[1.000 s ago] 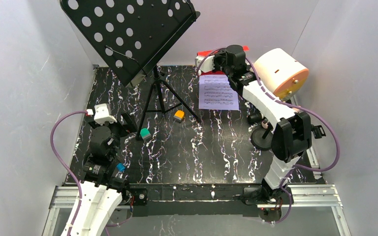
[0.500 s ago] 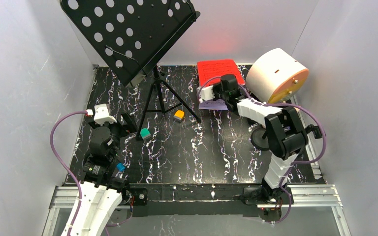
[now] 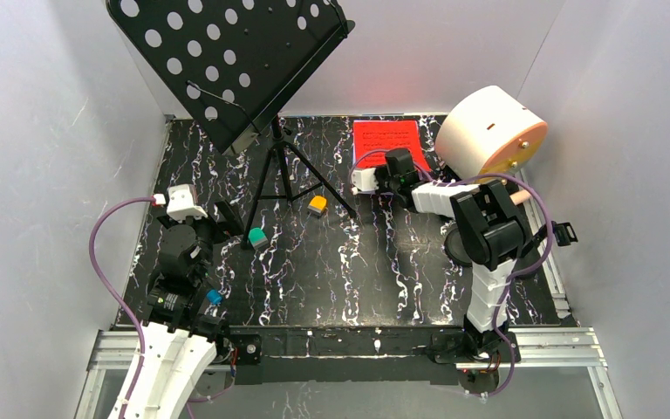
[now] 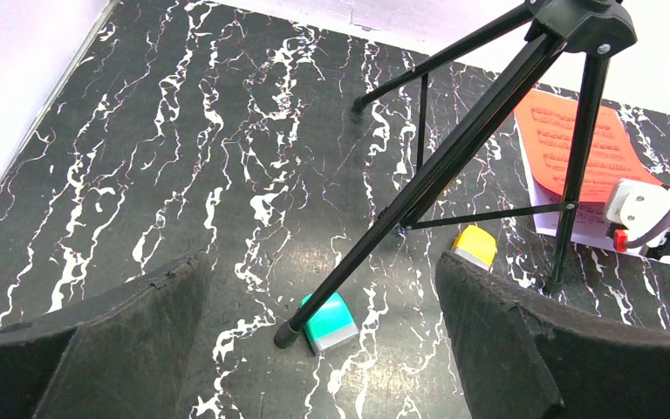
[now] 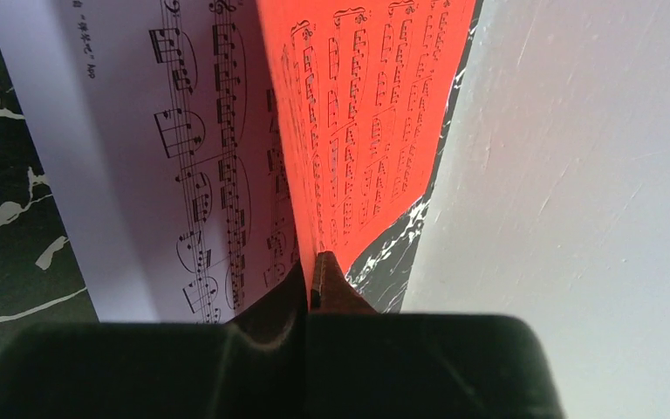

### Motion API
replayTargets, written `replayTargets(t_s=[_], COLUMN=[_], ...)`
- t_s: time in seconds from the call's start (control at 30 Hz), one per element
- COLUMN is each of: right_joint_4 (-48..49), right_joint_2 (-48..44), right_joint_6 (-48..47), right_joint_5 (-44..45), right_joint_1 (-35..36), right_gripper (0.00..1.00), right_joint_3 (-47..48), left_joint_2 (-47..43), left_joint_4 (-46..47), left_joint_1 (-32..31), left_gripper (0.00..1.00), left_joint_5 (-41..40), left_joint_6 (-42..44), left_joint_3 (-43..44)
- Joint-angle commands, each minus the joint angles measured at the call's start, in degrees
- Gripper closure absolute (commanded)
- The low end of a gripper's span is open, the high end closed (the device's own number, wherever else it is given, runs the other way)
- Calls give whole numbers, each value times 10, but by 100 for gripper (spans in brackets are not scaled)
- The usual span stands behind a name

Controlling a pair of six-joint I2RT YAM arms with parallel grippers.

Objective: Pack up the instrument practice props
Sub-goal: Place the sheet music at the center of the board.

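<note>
At the far edge of the black, white-veined marble desk (image 3: 331, 271), close to the pale back wall: a red printed music sheet (image 3: 386, 140), bent up at its near part, on top of a white printed music sheet (image 5: 140, 157), with the white margin showing along one side. Pinched at the red sheet's near edge by the right tool (image 5: 312, 272), fingers fully together on the paper. Just right of that arm, a big white cylinder with an orange face (image 3: 488, 131); little slack there. Partly hidden behind the same arm, a black round pole base (image 3: 461, 249).

Left tool (image 3: 218, 220) spread wide, holding nothing, low over the near-left desk. Ahead of it, the legs of a black perforated tripod music rack (image 3: 227, 61). Just beside one foot, a teal block (image 4: 327, 321); between two legs, an orange block (image 4: 474, 245). Open marble across the middle and along the near edge.
</note>
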Motion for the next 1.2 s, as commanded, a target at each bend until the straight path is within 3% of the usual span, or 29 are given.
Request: replayTargets(t_s=[0.0, 0.93, 1.03, 1.17], right_joint_4=[31, 54, 31, 22], right_joint_2=[4, 33, 23, 10], right_joint_6=[38, 45, 44, 40], right_joint_5=[12, 17, 11, 20], right_joint_1=[0, 20, 21, 21], right_gripper=[99, 99, 88, 84], right_joint_3=[2, 16, 12, -6], left_joint_2=[-1, 1, 0, -1], left_joint_4=[3, 3, 3, 3], left_joint_1=[-3, -3, -3, -3], left_gripper=[2, 2, 2, 2], left_joint_5=[1, 2, 3, 3], left_joint_6=[0, 1, 1, 1], left_joint_3=[2, 2, 2, 2])
